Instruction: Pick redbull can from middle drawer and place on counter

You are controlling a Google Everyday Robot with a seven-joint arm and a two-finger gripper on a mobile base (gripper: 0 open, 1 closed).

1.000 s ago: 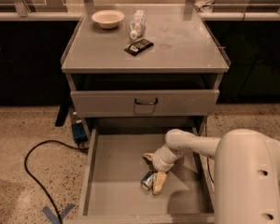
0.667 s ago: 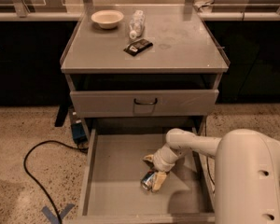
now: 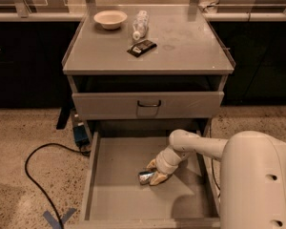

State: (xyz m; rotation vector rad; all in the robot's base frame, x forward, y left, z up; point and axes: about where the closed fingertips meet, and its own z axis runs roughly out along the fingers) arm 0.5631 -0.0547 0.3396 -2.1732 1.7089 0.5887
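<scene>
Little differs from a second ago: the gripper (image 3: 155, 174) and the redbull can (image 3: 145, 177) now sit a shade further back and left in the middle drawer (image 3: 117, 194). The tan fingers (image 3: 160, 178) are closing around the can, whose silver end points left; whether it rests on the drawer floor or hangs just above it I cannot tell. Bare floor lies open on every side of it, widest toward the left wall and the front lip, while the white arm (image 3: 200, 146) comes in from the right — close to the right wall. Above, the closed drawer front (image 3: 148, 104) overhangs the rear of the tray. On the counter (image 3: 186, 42) a pale bowl (image 3: 110, 19), a clear bottle (image 3: 140, 24) and a dark packet (image 3: 141, 47) crowd the back left — the right half is bare. A black cable (image 3: 35, 168) loops over the speckled floor (image 3: 19, 137) to the left.
</scene>
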